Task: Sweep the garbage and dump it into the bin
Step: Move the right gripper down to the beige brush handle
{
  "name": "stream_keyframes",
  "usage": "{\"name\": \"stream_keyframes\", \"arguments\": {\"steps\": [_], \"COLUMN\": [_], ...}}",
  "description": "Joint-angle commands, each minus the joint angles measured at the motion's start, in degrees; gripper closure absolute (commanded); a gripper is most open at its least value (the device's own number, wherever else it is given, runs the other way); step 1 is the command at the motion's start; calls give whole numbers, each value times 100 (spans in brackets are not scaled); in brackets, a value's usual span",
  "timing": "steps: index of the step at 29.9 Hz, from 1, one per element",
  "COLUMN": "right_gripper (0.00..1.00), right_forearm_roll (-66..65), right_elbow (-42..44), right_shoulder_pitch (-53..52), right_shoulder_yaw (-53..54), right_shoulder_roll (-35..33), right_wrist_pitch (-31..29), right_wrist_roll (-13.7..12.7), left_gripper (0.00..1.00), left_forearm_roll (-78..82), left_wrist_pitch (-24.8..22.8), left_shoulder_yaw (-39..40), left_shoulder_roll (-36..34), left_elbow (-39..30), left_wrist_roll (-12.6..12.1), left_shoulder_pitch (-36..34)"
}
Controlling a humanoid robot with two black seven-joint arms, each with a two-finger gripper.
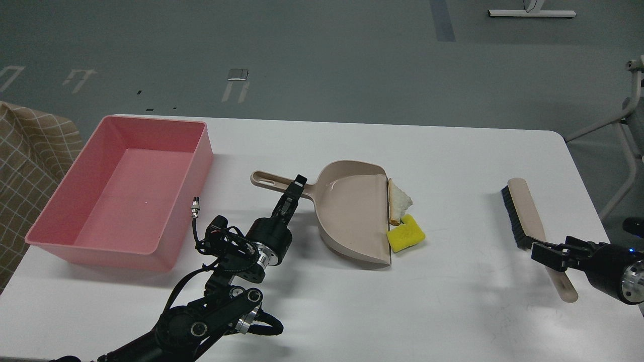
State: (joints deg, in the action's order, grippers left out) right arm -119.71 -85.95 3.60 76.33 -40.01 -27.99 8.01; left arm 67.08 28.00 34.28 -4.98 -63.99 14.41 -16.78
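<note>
From the head view, we are reaching our left gripper (297, 188) onto the handle of the beige dustpan (352, 213), fingers straddling it, though we cannot tell whether they are clamped yet. Out right of the dustpan, our right gripper (548, 254) is sitting at the brush (528, 221) handle, and its grip is equally hard to call. We judge this as the pick-up step, with sweeping not yet begun. The garbage is lying right at the dustpan's open lip: a white bread wedge (401, 202) with brown crust touching the edge, and a bright yellow spongy chunk (406, 234) just beside it. The pink bin (198, 171) is waiting left of the dustpan, holding nothing we can see. Next we are needing firm holds, then a brush stroke pushing both scraps into the pan.
</note>
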Motion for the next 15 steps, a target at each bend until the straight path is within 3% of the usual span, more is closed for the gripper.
{"name": "stream_keyframes", "arguments": {"steps": [1,3,15], "right_gripper": [13,17,18], "right_forearm_roll": [-9,-9,-132], "right_elbow": [0,8,123], "right_shoulder_pitch": [9,26,18], "right_shoulder_yaw": [-4,-21,-144], "right_shoulder_roll": [2,2,134], "right_wrist_pitch": [-1,-1,-1], "right_wrist_roll": [-10,-19,-28], "left_gripper": [67,67,66], "left_forearm_roll": [-2,-2,-2], "left_wrist_pitch": [0,0,0], "left_shoulder_yaw": [0,0,0], "left_shoulder_roll": [-3,-3,-21], "left_elbow": [0,0,0], "left_wrist_roll": [0,0,0], "left_shoulder_pitch": [0,0,0]}}
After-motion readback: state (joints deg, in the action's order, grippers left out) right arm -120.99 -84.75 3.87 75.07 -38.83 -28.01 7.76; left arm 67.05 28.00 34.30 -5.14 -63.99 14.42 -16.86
